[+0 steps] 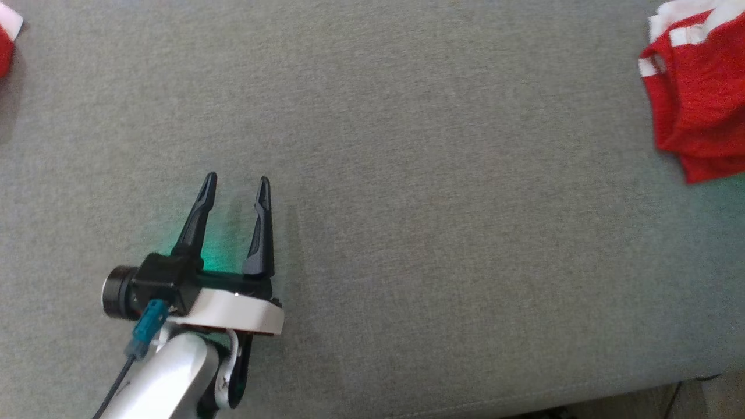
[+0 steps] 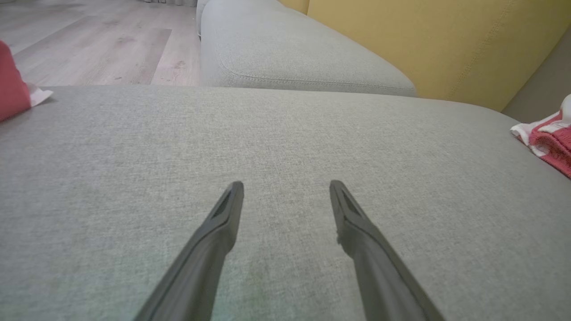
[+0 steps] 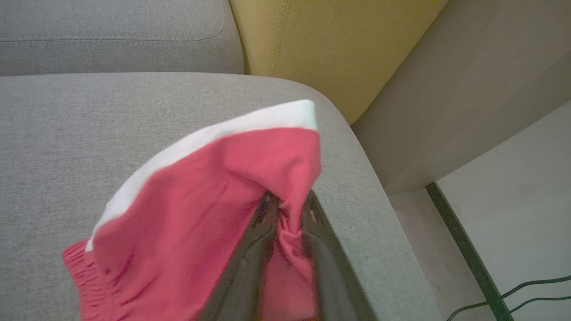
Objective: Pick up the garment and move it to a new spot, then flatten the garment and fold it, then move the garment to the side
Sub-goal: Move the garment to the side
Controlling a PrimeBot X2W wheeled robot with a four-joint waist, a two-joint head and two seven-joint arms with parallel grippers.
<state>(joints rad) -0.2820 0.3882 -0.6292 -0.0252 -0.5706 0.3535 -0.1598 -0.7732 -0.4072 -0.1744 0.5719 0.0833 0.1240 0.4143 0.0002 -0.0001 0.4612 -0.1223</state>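
The garment (image 1: 695, 87) is red cloth with white bands, bunched at the far right of the grey sofa cushion (image 1: 407, 174). My right gripper (image 3: 285, 209) is shut on the garment (image 3: 200, 214), a fold pinched between its visible fingertips, lifted above the cushion's right corner. A corner of the garment (image 2: 548, 138) peeks in at the right edge of the left wrist view. My left gripper (image 1: 237, 183) stands open over bare cushion at the lower left, nothing between its fingers (image 2: 223, 223).
Another red and white cloth (image 1: 6, 41) lies at the cushion's far left edge. A yellow backrest (image 2: 424, 40) rises behind the seat. A wooden panel (image 3: 468, 89) and a floor with cables (image 3: 513, 298) lie past the right corner.
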